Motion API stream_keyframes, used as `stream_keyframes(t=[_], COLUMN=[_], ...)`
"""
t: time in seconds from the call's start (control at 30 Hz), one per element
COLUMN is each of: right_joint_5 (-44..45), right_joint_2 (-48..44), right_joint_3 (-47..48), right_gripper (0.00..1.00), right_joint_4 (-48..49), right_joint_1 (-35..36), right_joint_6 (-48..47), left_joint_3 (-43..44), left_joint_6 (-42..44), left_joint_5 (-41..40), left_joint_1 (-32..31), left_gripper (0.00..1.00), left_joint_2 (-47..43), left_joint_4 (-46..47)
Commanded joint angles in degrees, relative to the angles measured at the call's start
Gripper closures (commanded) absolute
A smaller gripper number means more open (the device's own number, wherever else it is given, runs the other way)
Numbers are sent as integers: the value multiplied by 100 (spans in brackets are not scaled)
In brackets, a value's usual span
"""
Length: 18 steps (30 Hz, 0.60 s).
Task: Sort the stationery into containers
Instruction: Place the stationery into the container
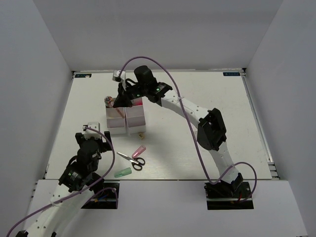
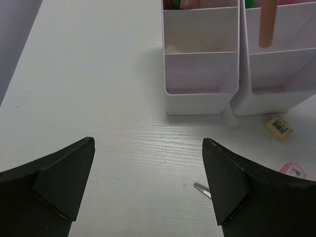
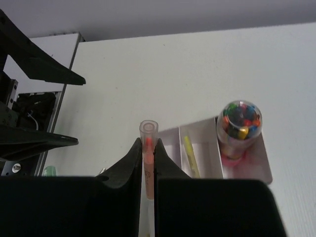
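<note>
Where the right hand (image 1: 120, 100) hangs: over the far end of the two long white three-compartment trays (image 1: 117, 129), its fingers pinched tight on a clear-barrelled pen with an orange-pink core (image 3: 148, 143).
Held pen: upright, crosswise to the fingers, its round clear end sticking up above the fingertips; I can't tell whether it touches anything below.
Left hand (image 2: 148, 182): well above the white worktop (image 2: 98, 74), just short of the trays' near ends, black fingers (image 2: 59, 185) spread wide with nothing between them.
Left-hand tray (image 2: 197, 106): seen from the right wrist, a thin yellow stick (image 3: 190, 155) lies in the middle compartment and a clear domed jar of many-coloured bits (image 3: 240, 123) stands in the far one.
Right-hand tray (image 2: 276, 101): close against its neighbour, long sides together. A salmon-pink stick (image 2: 266, 24) shows upright over its middle part; I can't tell whether that is the held pen.
Yellow eraser with a barcode label (image 2: 279, 125): on the worktop, just beside the right-hand tray's near end.
Black-handled scissors (image 1: 132, 160): flat on the worktop between the trays and the arms' bases, blades pointing toward the left arm's side.
Pink highlighter (image 1: 139, 150): just beside the scissors, on their far side.
Pale green marker (image 1: 122, 172): by the near edge of the worktop, close to the scissors but apart from them.
</note>
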Motion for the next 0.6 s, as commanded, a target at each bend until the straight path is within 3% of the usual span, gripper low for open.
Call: stream_keyframes(t=[0.0,0.27,0.57], right_joint_5=[-434,-1050,-953], right_joint_2=[11,485,855], right_joint_3=[188,-58,30], right_gripper=[100,100,100], right_joint_4=[871,2057,2234], right_joint_1=[75,5,-30], right_joint_6=[-196,-90,-583], left_joint_3=[-23,-32,-24], left_joint_6=[23,14,23], left_joint_5=[-100,-92,-83], left_joint_1=[38,64,64], left_gripper=[0,0,0], left_joint_2=[-66,-189,-233], left_joint_4=[89,115,97])
